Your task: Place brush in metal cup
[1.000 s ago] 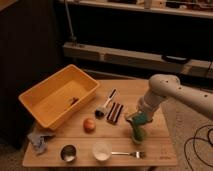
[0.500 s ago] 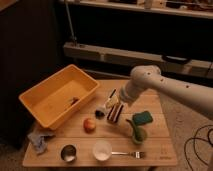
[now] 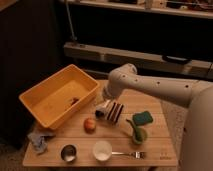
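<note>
The brush lies on the wooden table just right of the yellow bin; only a whitish piece and its dark end show under my gripper. My gripper is low over the brush, at the end of the white arm that reaches in from the right. The metal cup stands near the table's front edge, to the left, well away from the gripper. It is small, shiny grey, and dark inside.
A yellow bin fills the table's left. A dark ridged block lies beside the brush. An orange fruit, white cup, fork, green cup, green sponge and blue cloth are around.
The arm has swung left from over the green cup to the brush by the bin and has stayed at about the same height. The objects on the table have not moved.
</note>
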### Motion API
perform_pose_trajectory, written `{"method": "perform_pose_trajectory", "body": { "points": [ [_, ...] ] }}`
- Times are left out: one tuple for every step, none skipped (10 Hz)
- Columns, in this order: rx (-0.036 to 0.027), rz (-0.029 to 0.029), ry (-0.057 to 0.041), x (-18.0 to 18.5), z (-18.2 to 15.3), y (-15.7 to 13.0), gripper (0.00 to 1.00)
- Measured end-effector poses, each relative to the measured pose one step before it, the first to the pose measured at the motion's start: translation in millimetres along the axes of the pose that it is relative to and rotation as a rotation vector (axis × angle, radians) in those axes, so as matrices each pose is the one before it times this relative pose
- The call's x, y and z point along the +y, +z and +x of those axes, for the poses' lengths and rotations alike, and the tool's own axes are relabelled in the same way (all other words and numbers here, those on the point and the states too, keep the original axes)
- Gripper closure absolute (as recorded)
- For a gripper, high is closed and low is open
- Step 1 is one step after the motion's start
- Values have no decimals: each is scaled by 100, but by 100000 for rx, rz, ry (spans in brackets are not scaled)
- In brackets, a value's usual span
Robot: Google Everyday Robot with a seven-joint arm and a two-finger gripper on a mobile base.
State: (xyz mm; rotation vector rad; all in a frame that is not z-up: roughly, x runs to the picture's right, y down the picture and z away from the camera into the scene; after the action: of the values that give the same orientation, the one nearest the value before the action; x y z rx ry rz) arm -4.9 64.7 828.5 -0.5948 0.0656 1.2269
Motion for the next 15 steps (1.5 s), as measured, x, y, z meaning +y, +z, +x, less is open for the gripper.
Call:
{"method": "perform_pose_trajectory", "body": {
  "points": [
    [1432,3279,-400,305,-298,792,20],
    [1411,1055,-511,535,-185,581,20],
    [2564,1552,-260,5,249,831,20],
    [1958,1009,-876,126,136,650,20],
    [2589,-1,-689,665,90,712,20],
    [1813,-353,-297,535,-60,713,20],
    [4395,-477,145,183,366,1200,21],
    [3453,-516,-28,28,390,902,26],
    [2098,-475,-210,191,154,687,34],
    [2851,-1025,-321,438,119,860,46],
    [1633,-778,157,-3,174,535,54],
    [1305,-1008,535,-150,191,234,63],
    [566,-1095,697,-115,145,-89,74],
    [12,-1116,1287,-267,155,-274,85],
    [53,-1231,1712,-315,247,-418,95]
  ]
}}
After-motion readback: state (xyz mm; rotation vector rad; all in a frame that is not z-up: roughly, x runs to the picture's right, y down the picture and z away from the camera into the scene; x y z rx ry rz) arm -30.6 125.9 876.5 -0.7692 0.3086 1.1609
